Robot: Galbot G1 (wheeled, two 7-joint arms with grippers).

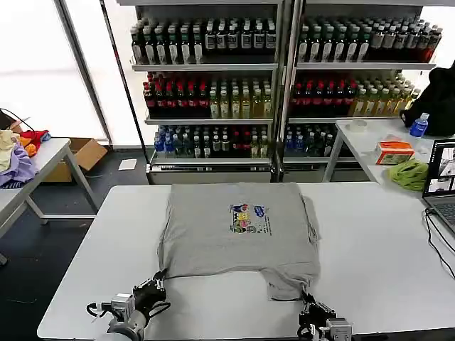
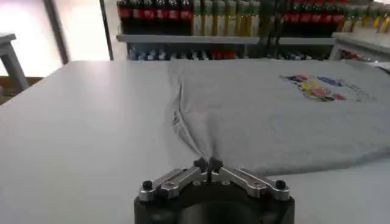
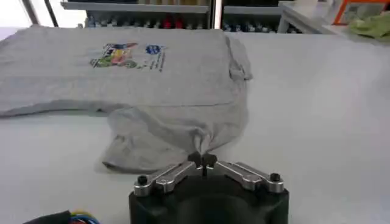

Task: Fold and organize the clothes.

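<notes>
We see the grey T-shirt [image 1: 238, 231] spread at the centre of the white surface [image 1: 370, 256], its lower-left corner pinched by the left gripper [image 1: 158, 278] fingers and its lower-right corner by the right gripper [image 1: 307, 298] fingers.

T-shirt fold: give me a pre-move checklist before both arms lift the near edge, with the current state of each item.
1. Left gripper shut on the T-shirt's near left corner: ok, fabric is pinched between its tips.
2. Right gripper shut on the near right corner: ok, a bunched fold sits in its tips.
3. Near edge lying flat: not ok, the right corner is rumpled and hangs nearer the table's front edge than the left.
4. Print facing up: ok.
5. Table bare around the shirt: ok, the laptop sits apart at the right edge.
6. Only one fabric layer in each grip: cannot tell.
</notes>
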